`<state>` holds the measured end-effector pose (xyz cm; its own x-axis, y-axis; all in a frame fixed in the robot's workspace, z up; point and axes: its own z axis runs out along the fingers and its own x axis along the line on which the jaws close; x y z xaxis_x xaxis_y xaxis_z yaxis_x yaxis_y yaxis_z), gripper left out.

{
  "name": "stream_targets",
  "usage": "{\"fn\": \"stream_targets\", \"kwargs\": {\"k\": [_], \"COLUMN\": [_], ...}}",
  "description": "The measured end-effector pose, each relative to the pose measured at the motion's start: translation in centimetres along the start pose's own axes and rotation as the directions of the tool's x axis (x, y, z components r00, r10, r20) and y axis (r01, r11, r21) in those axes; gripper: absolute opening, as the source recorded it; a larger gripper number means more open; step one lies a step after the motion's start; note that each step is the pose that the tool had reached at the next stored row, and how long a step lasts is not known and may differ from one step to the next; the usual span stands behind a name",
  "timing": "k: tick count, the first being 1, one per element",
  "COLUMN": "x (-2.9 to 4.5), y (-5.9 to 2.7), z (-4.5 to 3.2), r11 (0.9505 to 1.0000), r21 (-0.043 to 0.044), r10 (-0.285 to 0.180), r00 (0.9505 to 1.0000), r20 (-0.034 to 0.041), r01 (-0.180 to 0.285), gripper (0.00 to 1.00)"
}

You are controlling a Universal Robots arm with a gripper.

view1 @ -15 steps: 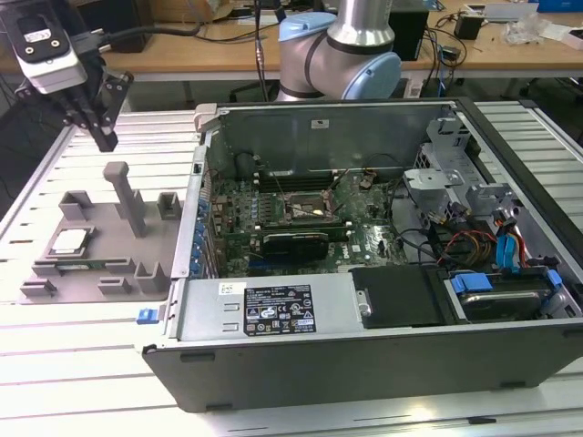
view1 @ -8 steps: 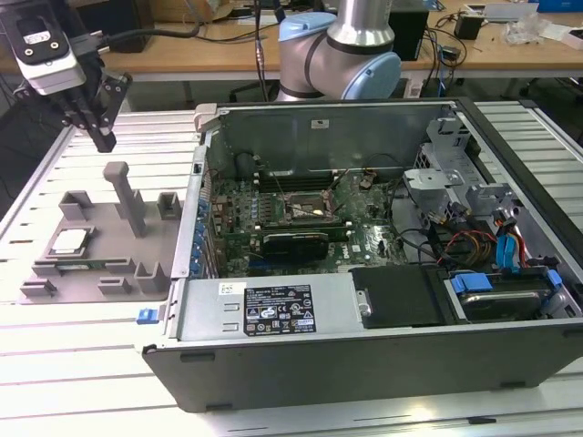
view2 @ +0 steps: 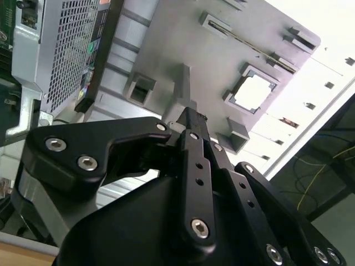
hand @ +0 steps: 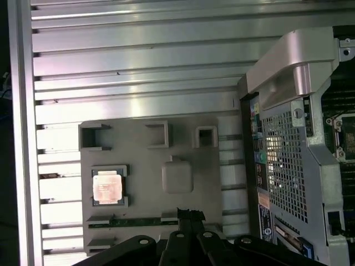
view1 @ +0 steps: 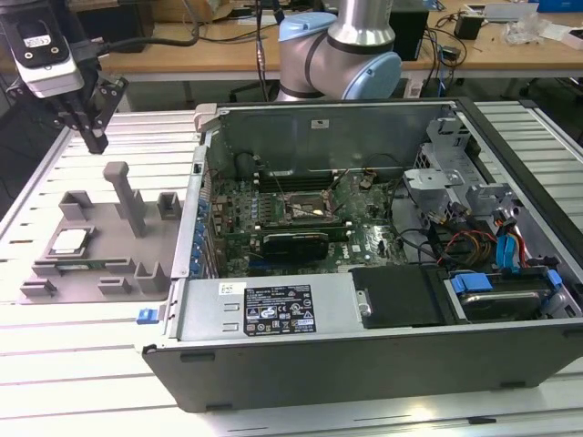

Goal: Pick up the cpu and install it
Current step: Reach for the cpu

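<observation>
Black metal fingers (view2: 197,166) of the gripper (view1: 96,140) are pressed together tip to tip, with nothing pinched between them; both wrist views show the closed tips as one narrow dark point. The gripper hangs in the air, touching nothing, above the far edge of a grey plastic fixture (view1: 107,248) on the exterior view's left side. Just below and beyond the tips stands the fixture's upright post (view1: 127,196), seen end-on as a rounded grey block in the first wrist view. The cpu (view1: 69,241) lies flat in a square pocket of the fixture, held by raised corners, near the fixture's edge on the exterior view's left and well apart from the gripper. Its silvery top faces up, and it also shows in the first wrist view (hand: 107,186) and, very bright, in the second wrist view (view2: 256,91). A narrow green strip (hand: 133,221) sits in a long slot along the fixture's edge, beside the cpu's pocket. The fixture rests on a slatted aluminium worktop (view1: 82,364). Just beside it, toward the exterior view's right, lies an open computer case (view1: 273,314). Inside the case a green motherboard (view1: 369,241) lies flat, with a dark metal-framed socket (view1: 301,202) near its far edge. The pale blue and silver arm (view1: 337,50) rises behind the case's far wall.
</observation>
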<state>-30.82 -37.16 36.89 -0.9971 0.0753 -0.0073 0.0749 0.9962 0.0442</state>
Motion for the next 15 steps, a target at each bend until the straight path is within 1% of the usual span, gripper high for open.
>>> {"fn": "stream_targets", "kwargs": {"k": [2,5,6,9,12,15], "x": [0.09,0.99,1.47,2.28,2.90,3.27], "y": [-0.01,-0.07,-0.10,-0.18,-0.25,-0.29], "z": [0.07,0.27,0.38,0.67,1.15,1.51], "r11": [1.0000,1.0000,1.0000,1.0000,0.9999,0.9998], "r21": [-0.0004,-0.0005,-0.0007,-0.0017,-0.0044,-0.0058], "r10": [0.000,0.000,0.000,-0.001,-0.012,-0.021], "r00": [1.0000,1.0000,1.0000,1.0000,0.9999,0.9998], "r20": [0.0001,0.0017,0.0033,0.0061,0.0077,0.0074], "r01": [0.000,0.000,0.000,0.001,0.012,0.021], "gripper": [0.11,0.11,0.11,0.11,0.11,0.11]}}
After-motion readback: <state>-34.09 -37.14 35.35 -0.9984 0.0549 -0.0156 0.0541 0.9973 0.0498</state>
